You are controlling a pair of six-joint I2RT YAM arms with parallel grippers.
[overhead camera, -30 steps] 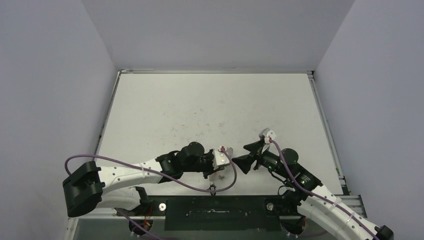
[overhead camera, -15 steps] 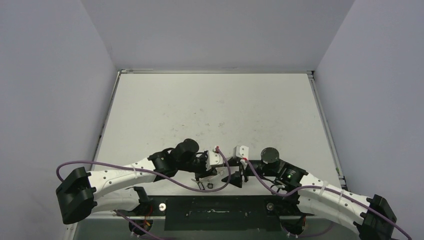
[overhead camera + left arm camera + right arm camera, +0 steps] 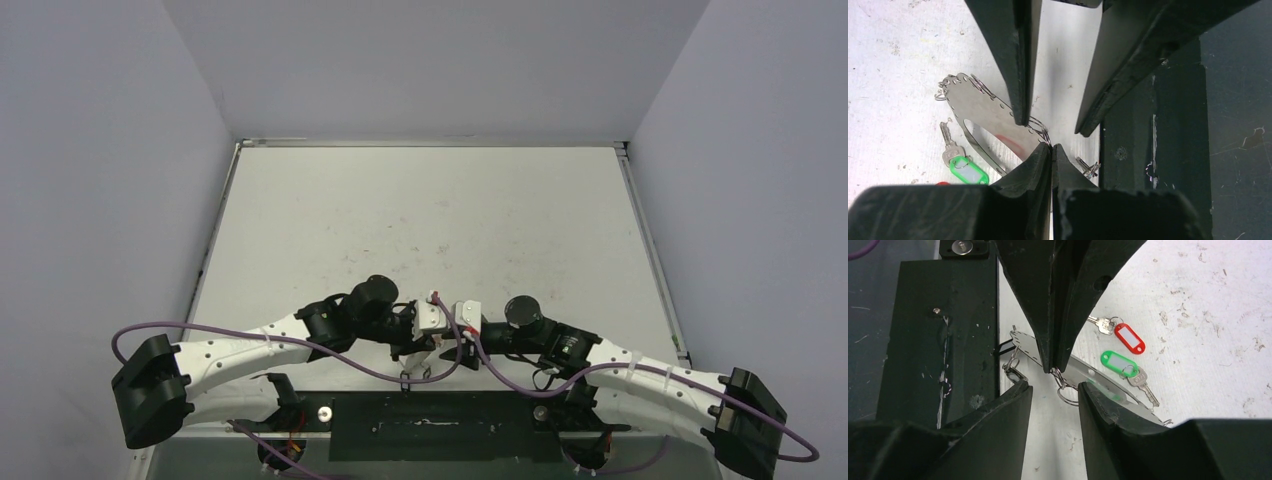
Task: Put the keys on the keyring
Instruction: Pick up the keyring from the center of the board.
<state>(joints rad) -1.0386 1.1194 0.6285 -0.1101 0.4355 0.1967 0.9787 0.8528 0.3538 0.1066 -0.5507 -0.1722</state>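
The keyring hangs from my left gripper as a shiny grey loop fringed with small rings near the table's front edge; in the left wrist view its band shows the same fringe. My left gripper is shut on one small ring of that fringe. My right gripper is open, its fingers on either side of that ring without touching it. The green-tagged key and red-tagged key lie loose on the table. In the top view both grippers meet low at the front.
A black strip runs along the table's near edge, also in the left wrist view as the black strip. A small metal clip hangs near that edge. The purple cables drape over both arms.
My right arm has swung left and down until its open fingers face the left gripper. The left gripper shifted slightly back toward the front edge, still shut.
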